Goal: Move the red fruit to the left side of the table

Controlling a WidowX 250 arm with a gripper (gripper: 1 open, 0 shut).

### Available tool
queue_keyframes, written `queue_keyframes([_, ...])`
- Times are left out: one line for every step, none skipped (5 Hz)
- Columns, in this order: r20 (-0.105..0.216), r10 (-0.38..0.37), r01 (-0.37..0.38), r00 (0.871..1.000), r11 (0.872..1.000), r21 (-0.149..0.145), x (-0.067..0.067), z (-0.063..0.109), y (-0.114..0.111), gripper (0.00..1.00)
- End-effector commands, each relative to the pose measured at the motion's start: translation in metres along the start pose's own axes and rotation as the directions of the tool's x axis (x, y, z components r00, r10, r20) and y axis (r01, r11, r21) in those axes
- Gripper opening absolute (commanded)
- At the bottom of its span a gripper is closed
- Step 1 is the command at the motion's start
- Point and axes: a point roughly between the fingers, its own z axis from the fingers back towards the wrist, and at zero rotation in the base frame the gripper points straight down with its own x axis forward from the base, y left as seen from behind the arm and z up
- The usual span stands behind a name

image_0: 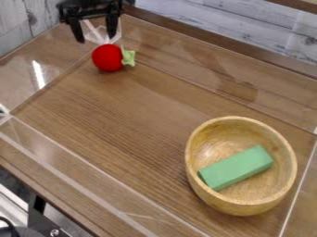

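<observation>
The red fruit (107, 57), a small bright red toy tomato with a green leafy top, lies on the brown wood-grain table (136, 120) at the upper left. My gripper (95, 31) hangs just above and behind it, open, with both fingers spread and nothing between them. It does not touch the fruit.
A wooden bowl (243, 163) holding a green rectangular block (235, 168) stands at the lower right. Low clear acrylic walls (25, 69) run along the table's edges, close to the fruit on the left and back.
</observation>
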Motion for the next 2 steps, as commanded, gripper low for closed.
queue_keyframes([0.069, 0.022, -0.019, 0.997, 0.999, -0.036, 0.019, 0.042, -0.004, 1.00])
queue_keyframes([0.060, 0.050, -0.049, 0.997, 0.999, -0.020, 0.030, 0.031, -0.002, 1.00])
